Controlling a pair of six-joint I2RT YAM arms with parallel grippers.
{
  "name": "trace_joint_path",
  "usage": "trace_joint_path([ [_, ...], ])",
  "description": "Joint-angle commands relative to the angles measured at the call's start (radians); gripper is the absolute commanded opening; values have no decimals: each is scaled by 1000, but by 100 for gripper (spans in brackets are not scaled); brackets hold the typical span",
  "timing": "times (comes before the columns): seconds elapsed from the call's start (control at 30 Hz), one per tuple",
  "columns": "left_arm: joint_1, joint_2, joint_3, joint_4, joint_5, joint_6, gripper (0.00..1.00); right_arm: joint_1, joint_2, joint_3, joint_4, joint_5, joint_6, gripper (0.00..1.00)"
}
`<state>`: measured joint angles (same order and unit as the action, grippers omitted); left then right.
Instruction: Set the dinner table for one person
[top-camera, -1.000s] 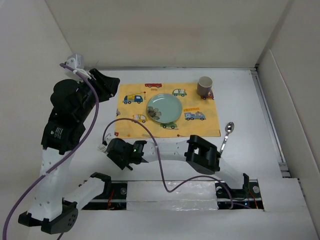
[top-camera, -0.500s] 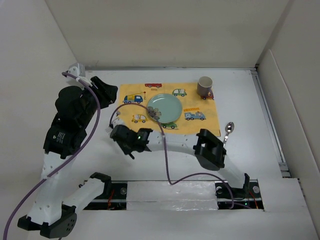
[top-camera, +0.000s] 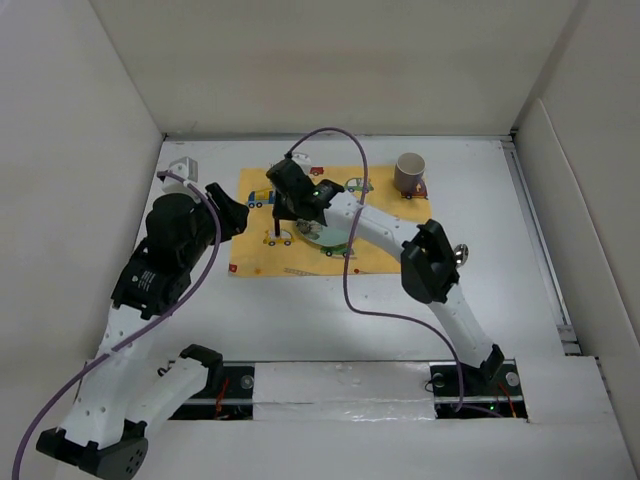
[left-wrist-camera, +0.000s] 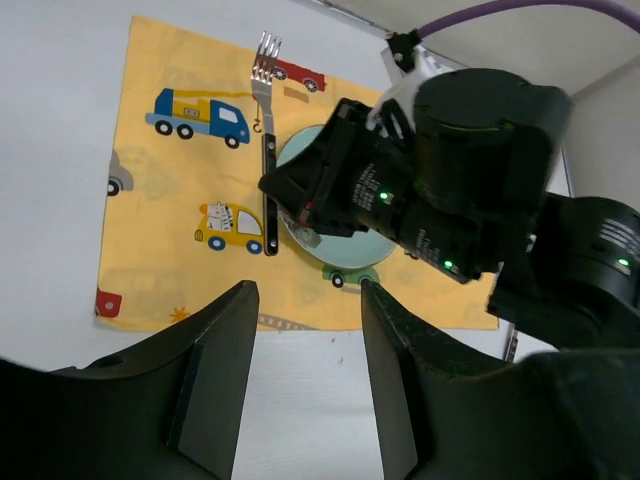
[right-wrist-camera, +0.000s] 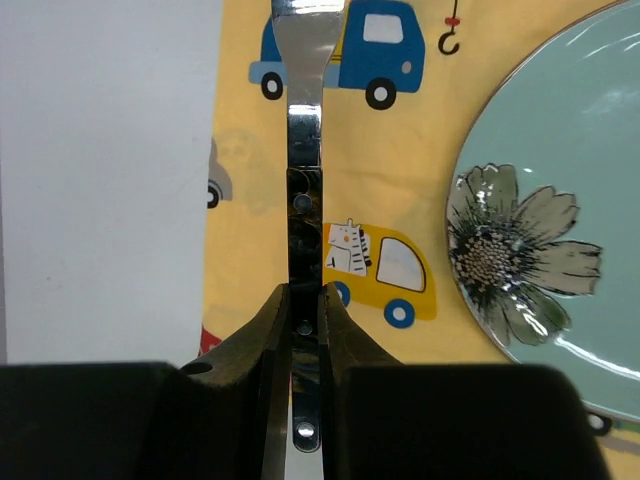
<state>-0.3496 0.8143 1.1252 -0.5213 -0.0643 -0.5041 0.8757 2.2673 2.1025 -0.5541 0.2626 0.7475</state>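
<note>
My right gripper (top-camera: 281, 212) is shut on the black handle of a fork (right-wrist-camera: 303, 150). It holds the fork over the left part of the yellow car-print placemat (top-camera: 258, 255), just left of the pale green flower plate (top-camera: 341, 237), tines pointing to the far side. The fork (left-wrist-camera: 266, 150) also shows in the left wrist view, low over the mat; I cannot tell if it touches. My left gripper (top-camera: 232, 213) is open and empty, above the white dinner table (top-camera: 330, 320) by the mat's left edge. The plate (right-wrist-camera: 560, 200) lies on the mat.
A brown mug (top-camera: 409, 172) stands at the mat's far right corner. A spoon (top-camera: 461, 254) lies right of the mat, mostly hidden by my right arm's elbow. White wall panels border the table on three sides.
My right arm has swung from the near left of the table up over the mat, carrying the fork to the plate's left. My left arm has moved lower.
</note>
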Motion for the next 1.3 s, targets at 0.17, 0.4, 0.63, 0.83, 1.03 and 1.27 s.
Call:
trace_joint_path([
  [0.17, -35, -56, -80, 46, -34, -10, 43, 11, 135, 128, -47, -17, 101, 0],
  [0.4, -45, -55, -108, 55, -31, -7, 43, 11, 186, 111, -43, -37, 110, 0],
  [0.63, -55, -47, -108, 60, -40, 1, 43, 11, 202, 90, -33, -63, 118, 26],
  [0.83, -66, -44, -111, 67, -40, 7, 43, 2, 169, 102, -20, -102, 118, 41],
  [1.03, -77, -46, -128, 66, -40, 24, 43, -38, -115, -30, 58, -129, 87, 39],
  [1.27, -106, -69, -191, 66, -25, 61, 5, -257, -810, -920, 119, 12, 299, 0],
])
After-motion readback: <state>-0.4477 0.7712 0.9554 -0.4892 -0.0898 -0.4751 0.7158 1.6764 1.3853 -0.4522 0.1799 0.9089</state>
